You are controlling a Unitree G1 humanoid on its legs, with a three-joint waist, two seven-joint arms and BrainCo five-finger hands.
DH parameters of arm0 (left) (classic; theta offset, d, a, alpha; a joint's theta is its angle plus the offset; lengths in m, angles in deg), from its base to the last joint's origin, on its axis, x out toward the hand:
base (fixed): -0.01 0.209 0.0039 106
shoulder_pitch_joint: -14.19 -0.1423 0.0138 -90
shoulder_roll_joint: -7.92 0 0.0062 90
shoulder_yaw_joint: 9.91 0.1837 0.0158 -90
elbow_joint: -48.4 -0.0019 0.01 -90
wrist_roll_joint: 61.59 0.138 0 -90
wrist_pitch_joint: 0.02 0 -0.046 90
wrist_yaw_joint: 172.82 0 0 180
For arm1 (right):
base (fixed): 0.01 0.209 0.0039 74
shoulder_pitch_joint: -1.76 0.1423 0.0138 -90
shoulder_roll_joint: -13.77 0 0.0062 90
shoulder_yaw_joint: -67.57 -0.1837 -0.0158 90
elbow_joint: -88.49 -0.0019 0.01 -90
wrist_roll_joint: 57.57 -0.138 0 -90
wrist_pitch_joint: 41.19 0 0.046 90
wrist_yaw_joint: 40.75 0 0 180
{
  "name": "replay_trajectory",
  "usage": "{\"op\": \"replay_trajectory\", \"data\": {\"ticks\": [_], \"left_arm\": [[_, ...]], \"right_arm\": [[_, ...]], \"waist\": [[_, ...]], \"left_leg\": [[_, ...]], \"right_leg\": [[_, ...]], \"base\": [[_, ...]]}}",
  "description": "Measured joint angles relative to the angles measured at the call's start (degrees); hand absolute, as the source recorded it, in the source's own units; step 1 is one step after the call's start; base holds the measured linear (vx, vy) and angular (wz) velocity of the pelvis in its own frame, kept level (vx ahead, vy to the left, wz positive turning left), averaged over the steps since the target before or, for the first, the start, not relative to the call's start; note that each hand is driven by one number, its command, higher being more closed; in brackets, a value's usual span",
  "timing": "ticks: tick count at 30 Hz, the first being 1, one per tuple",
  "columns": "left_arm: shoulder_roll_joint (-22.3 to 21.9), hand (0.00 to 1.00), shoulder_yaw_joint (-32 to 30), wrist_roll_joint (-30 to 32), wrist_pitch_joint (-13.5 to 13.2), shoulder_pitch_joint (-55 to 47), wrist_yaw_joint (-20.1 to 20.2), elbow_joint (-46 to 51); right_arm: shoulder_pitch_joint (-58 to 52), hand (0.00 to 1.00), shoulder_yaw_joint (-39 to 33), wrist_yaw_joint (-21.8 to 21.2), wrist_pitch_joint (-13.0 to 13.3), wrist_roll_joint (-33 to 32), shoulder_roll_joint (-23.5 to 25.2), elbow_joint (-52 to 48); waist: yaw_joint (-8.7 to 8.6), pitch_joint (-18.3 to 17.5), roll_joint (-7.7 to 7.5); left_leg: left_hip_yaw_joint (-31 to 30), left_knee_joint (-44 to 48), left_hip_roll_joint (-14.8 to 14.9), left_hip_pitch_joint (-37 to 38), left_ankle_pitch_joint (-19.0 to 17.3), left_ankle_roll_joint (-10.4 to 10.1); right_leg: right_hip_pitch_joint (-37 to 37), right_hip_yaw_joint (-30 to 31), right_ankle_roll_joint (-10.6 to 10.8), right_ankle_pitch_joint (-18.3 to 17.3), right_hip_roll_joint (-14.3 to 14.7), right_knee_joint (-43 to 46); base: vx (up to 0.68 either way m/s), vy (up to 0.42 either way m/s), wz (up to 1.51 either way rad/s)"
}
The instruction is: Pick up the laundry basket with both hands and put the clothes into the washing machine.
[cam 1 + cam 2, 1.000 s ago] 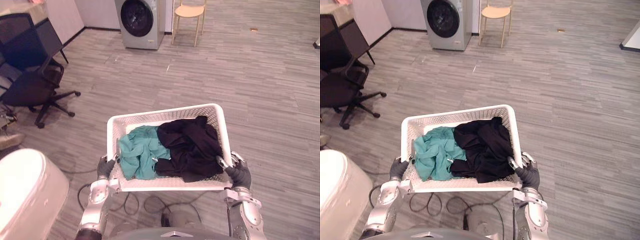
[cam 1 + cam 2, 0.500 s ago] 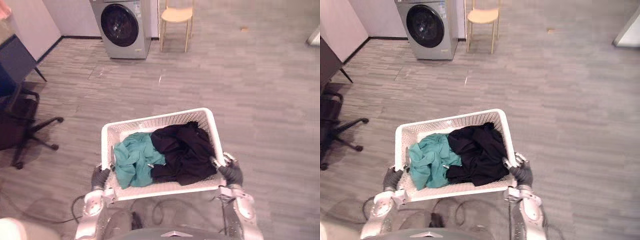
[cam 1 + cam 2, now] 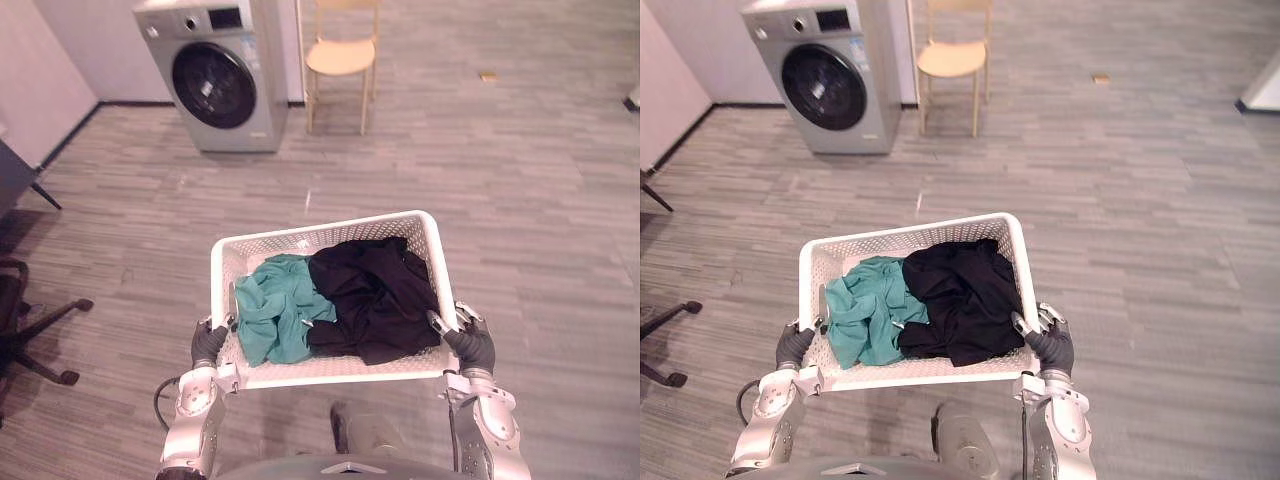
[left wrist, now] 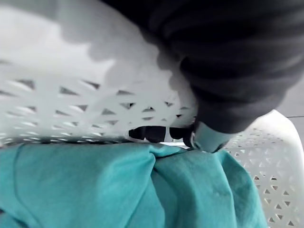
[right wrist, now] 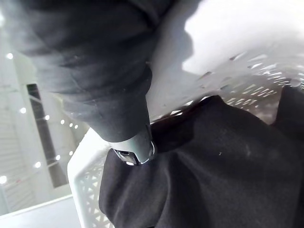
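Room: We look down on a grey plank floor (image 3: 520,200). A silver washing machine (image 3: 215,85) with a dark round door stands in the upper left, and a pale wooden chair (image 3: 340,55) is just to its right.
Left edge: The wheeled base of an office chair (image 3: 35,335) juts in from the left side.
Basket place: The laundry basket (image 3: 330,372) sits low in the centre of the frame, carried between our two hands and well apart from the washing machine.
Basket look: White, rectangular, with perforated walls and a solid rim, turned a little askew.
Clothes: A teal garment (image 3: 275,320) is crumpled in the left half. A larger black garment (image 3: 375,295) fills the right half, touching it and reaching the right wall.
Left hand (image 3: 208,343): At the basket's lower left corner, clamped on the rim.
Right hand (image 3: 470,345): At the lower right corner, gripping the rim likewise.
Wrist views: Up close, the left thumb hooks over the rim beside the teal cloth, and the right thumb's tip presses onto the black cloth. We cannot make out the other fingers.
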Motion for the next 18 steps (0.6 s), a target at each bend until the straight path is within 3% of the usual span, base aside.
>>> {"op": "replay_trajectory", "data": {"ticks": [1,3,6,7,8,9,10,12,14,18], "left_arm": [[-0.37,1.0,0.03,-0.5,-0.09,-0.93,0.0,0.0],[-0.86,1.0,0.0,-1.35,-0.15,-2.06,-0.01,0.02],[-0.97,1.0,0.05,-1.87,-0.18,-2.78,-0.02,0.05],[-1.35,1.0,0.23,-1.87,-0.18,-2.87,-0.11,0.08],[-1.6,1.0,0.46,-1.87,-0.18,-2.86,-0.33,0.08],[-1.73,1.0,0.5,-1.87,-0.19,-2.92,-0.4,0.07],[-2.01,1.0,0.94,-1.86,-0.18,-3.14,-0.51,-0.03],[-1.36,1.0,1.31,-1.8,-0.19,-3.01,-0.64,-0.45],[-0.33,1.0,1.34,-1.81,-0.23,-3.07,-0.83,-0.57],[2.79,1.0,1.77,-1.82,-0.27,-2.77,-1.15,-2.5]], "right_arm": [[-0.33,1.0,0.63,0.34,0.18,0.6,-0.58,-1.06],[-0.69,1.0,1.02,1.19,0.43,0.69,-0.92,-1.12],[-0.8,1.0,1.24,1.98,0.39,0.7,-1.43,-1.06],[-0.84,1.0,1.16,2.04,0.41,0.64,-1.83,-0.98],[-0.74,1.0,0.88,2.06,0.46,0.62,-2.06,-0.99],[-0.71,1.0,0.63,2.06,0.46,0.62,-2.1,-0.95],[-0.82,1.0,0.31,2.05,0.41,0.61,-2.03,-0.57],[-0.78,1.0,-0.09,2.06,0.38,0.52,-1.47,0.39],[0.13,1.0,0.05,1.74,0.43,0.52,-0.35,2.29],[1.98,1.0,0.22,1.59,0.44,0.51,2.14,8.3]], "waist": [[0.78,0.04,-0.04],[1.34,-0.06,0.07],[1.63,-0.25,0.34],[1.73,-0.6,0.53],[1.75,-0.65,0.59],[1.71,-0.78,0.8],[1.24,-1.57,1.59],[0.41,-3.64,0.68],[0.73,-5.0,-0.93],[0.25,-6.04,-2.14]], "left_leg": [[1.67,3.34,0.78,-3.45,-1.62,0.06],[4.95,0.48,1.14,-7.44,-4.18,0.66],[7.9,-16.97,0.12,-9.73,-7.39,0.5],[7.41,-29.44,-1.79,-8.85,-7.16,-0.17],[7.41,-39.74,-3.65,-7.33,-3.53,-0.13],[7.48,-43.09,-4.32,-6.6,-0.79,-0.23],[8.32,-48.01,-5.46,-4.87,3.12,-0.99],[9.07,-52.97,-7.79,-1.88,2.77,-1.65],[10.81,-55.82,-9.29,0.03,2.76,-1.63],[10.77,-57.61,-9.79,2.24,2.73,-1.59]], "right_leg": [[2.11,-0.06,-0.77,-1.96,-0.46,-0.2],[4.78,0.04,-0.49,-3.48,-1.76,-1.02],[6.83,0.37,0.88,-3.94,-3.55,-2.93],[6.77,0.72,1.28,-4.01,-4.0,-3.32],[6.75,1.52,2.87,-4.94,-4.49,-3.06],[6.84,1.92,3.85,-5.51,-4.56,-2.61],[7.39,2.62,6.41,-6.99,-4.48,-2.06],[7.6,4.67,7.97,-7.45,-6.11,-2.36],[8.57,6.87,9.58,-6.43,-7.12,-5.33],[11.5,8.06,9.95,-3.14,-7.44,-10.41]], "base": [[0.29,-0.017,0.11],[0.27,0.052,0.09],[0.24,0.088,0.04],[0.31,0.153,-0.13],[0.31,0.164,-0.17],[0.38,0.252,-0.19],[0.33,0.232,-0.08],[0.33,0.25,-0.1],[0.27,0.213,-0.28],[0.15,0.089,-0.14]]}}
